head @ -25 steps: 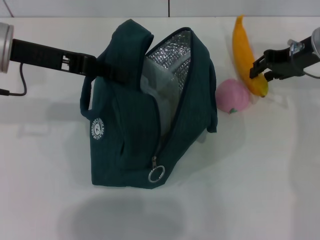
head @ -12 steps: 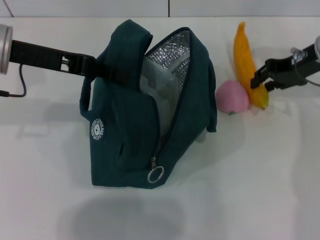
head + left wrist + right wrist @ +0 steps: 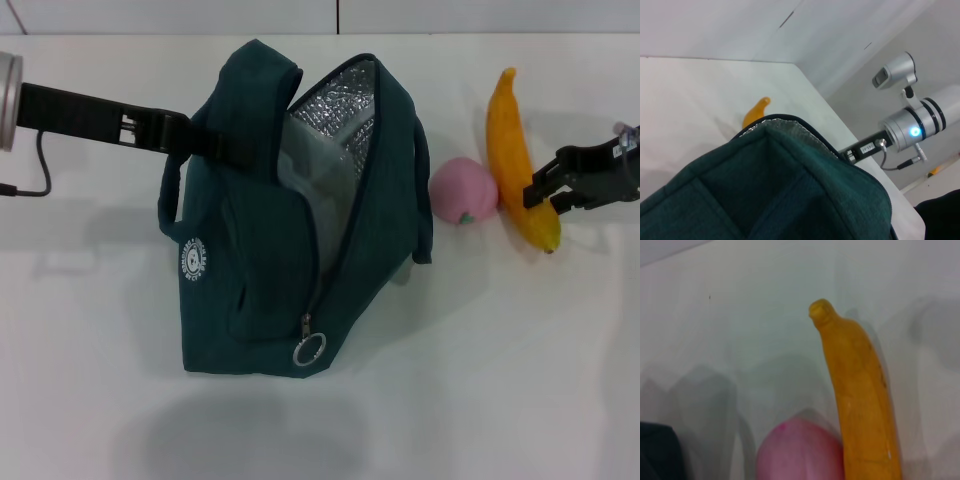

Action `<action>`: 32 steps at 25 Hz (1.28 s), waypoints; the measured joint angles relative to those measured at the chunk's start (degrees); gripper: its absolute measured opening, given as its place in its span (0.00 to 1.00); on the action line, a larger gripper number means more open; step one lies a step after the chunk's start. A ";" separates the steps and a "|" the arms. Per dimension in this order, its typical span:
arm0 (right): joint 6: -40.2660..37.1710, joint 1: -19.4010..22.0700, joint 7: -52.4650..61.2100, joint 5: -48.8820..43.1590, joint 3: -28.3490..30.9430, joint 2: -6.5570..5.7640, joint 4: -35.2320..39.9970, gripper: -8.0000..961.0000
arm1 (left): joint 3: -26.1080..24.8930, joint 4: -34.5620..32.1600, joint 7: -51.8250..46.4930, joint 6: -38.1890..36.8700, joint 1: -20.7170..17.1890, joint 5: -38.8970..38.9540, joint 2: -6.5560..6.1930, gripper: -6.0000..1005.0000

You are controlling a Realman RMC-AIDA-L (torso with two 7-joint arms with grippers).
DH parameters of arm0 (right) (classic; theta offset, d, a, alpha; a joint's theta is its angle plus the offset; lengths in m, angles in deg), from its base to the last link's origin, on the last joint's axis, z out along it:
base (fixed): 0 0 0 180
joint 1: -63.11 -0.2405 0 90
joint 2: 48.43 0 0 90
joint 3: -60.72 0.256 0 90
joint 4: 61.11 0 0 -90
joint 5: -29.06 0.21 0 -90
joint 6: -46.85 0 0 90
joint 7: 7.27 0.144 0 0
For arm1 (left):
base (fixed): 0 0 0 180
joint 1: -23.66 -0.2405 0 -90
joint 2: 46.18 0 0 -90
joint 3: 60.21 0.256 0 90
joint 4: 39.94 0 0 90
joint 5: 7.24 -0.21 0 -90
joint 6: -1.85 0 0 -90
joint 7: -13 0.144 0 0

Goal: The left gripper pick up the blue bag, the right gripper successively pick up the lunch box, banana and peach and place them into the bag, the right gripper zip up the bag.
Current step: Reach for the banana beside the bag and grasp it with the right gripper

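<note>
a: how is the blue bag (image 3: 290, 215) held?
b: its handle is clamped in the left gripper (image 3: 185, 137).
a: the banana (image 3: 518, 160)?
b: pinched between the right gripper (image 3: 541, 192) fingers, beside the peach (image 3: 464, 192).

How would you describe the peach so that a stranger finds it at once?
Start at the big blue bag standing open mid-table. On its right side lies the peach, between the bag and the long banana. It is the only small, round, pink thing there.

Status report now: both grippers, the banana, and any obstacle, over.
Left gripper jaws shut on blue bag handle, bag open. Right gripper jaws shut on banana. Peach lies between banana and bag.
</note>
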 joint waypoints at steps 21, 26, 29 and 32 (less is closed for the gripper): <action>-12.16 1.08 -0.04 1.31 -0.16 -2.99 6.61 0.19 | -0.22 1.33 -0.14 0.84 -0.06 0.46 0.78 0.05; -16.17 0.52 -0.05 4.85 -0.07 -5.94 6.45 0.19 | -0.22 1.34 -0.07 0.89 0.24 0.46 0.77 0.05; -17.90 0.30 -0.27 6.06 -0.07 -6.99 5.81 0.22 | -0.22 1.34 0.04 0.89 0.31 0.48 0.76 0.05; -18.85 0.25 -1.57 6.26 -0.28 -7.18 5.43 0.26 | -0.22 1.33 0.35 0.89 0.36 0.51 0.84 0.05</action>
